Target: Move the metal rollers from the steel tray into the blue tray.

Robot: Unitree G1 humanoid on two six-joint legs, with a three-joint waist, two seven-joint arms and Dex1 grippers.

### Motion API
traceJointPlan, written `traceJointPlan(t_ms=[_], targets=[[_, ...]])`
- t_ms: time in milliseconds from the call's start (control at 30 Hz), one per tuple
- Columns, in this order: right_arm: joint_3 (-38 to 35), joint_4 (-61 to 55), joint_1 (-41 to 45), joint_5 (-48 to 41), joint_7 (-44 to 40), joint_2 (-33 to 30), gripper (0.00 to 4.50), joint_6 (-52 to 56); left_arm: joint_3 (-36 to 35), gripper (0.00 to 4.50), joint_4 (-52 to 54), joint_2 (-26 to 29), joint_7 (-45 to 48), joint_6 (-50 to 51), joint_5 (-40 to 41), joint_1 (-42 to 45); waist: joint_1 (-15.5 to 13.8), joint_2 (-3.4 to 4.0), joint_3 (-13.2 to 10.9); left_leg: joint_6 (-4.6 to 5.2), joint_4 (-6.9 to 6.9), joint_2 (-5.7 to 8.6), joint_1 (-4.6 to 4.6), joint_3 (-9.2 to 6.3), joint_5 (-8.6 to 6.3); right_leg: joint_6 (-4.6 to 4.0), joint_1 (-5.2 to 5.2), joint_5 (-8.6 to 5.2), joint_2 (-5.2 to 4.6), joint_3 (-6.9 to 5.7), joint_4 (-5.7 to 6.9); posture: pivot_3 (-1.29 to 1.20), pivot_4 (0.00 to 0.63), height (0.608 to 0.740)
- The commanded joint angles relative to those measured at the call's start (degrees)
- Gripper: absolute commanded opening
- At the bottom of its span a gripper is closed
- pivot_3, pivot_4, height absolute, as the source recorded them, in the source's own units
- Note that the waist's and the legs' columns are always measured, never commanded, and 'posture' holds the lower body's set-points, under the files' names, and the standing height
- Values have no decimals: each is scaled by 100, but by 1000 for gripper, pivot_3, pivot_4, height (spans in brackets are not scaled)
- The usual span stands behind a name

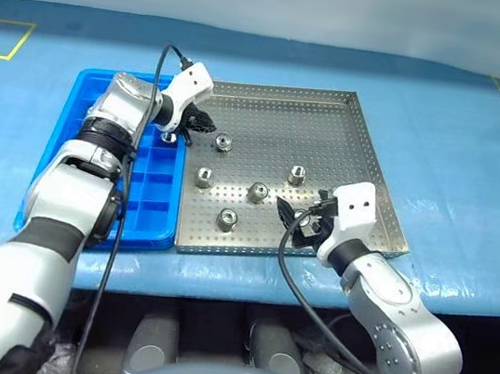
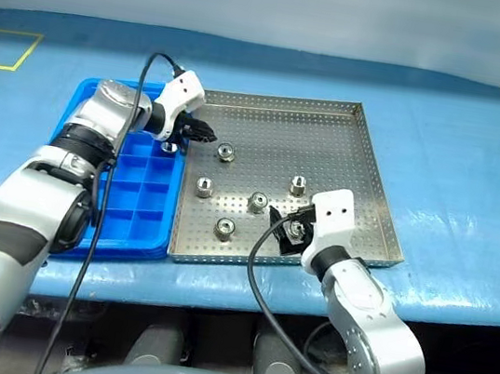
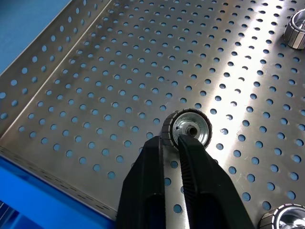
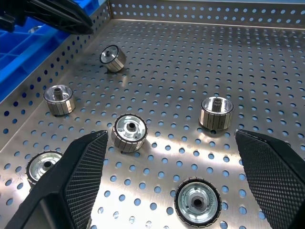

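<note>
Rollers of shiny silver metal, short ring-like cylinders with a dark centre hole, number seven. Six lie in the large perforated steel tray [image 1: 353, 127]: one [image 1: 223, 142] toward 10 o'clock, one [image 1: 297, 174] near the middle, three [image 1: 204, 177] [image 1: 257, 192] [image 1: 227, 219] toward 7 o'clock, and one [image 4: 197, 202] at 5 o'clock below the right hand [image 4: 170, 136]. The seventh [image 2: 169, 147] sits in a compartment of the bright blue gridded plastic tray [image 1: 71, 123], in the column beside the steel rim; I see nothing in the other compartments that show.

The blue tray lies just beside the steel tray at its 9 o'clock, both on the blue-covered surface [image 1: 458, 180].

The left hand [image 1: 201, 123] hangs over the steel tray's 10 o'clock corner. Its wrist view puts the tips right against the nearest roller, but the head views and the right wrist view show that roller apart from them, lying tilted on the sheet. The fingers are drawn close with a thin slit between, gripping nothing. The right hand is spread wide and released, holding nothing.
</note>
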State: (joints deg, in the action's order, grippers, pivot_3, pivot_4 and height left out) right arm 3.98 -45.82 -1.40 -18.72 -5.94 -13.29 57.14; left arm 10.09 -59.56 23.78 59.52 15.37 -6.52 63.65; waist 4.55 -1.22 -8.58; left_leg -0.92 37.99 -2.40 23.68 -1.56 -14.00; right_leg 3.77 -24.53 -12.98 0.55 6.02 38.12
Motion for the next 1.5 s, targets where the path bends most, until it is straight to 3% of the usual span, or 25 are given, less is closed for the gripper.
traceJointPlan(t_ms=[33,200,533,900,1500], targets=[[-5,-79,51,30,-19,1,4500,-182,-14,2220,383,67,164,115,57,24,-5,0,0,0,0,0,1,0,0,0,-1,0,0,0,0,-47,150,740],[47,-26,85,76,1,56,4500,-252,212,3857,207,-151,243,54,-105,242,-33,0,0,0,2,0,0,0,0,0,1,0,0,-1,1,-44,150,740],[66,-116,-87,194,156,221,4500,-368,878,3857,-968,-730,-268,-308,-899,889,35,0,0,0,2,4,2,-1,0,1,0,0,0,1,-2,-121,150,740],[0,-251,-361,265,250,313,4500,-399,278,3857,-1307,-608,-1551,-342,-703,1074,208,-1,-1,0,3,3,2,-2,0,6,-1,-3,0,1,1,-132,150,740],[-3,-281,-450,279,288,364,4500,-400,360,3857,-1508,-933,-1909,-32,-979,568,284,-1,1,0,8,5,-7,-5,0,10,6,-1,0,2,7,-154,150,740]])
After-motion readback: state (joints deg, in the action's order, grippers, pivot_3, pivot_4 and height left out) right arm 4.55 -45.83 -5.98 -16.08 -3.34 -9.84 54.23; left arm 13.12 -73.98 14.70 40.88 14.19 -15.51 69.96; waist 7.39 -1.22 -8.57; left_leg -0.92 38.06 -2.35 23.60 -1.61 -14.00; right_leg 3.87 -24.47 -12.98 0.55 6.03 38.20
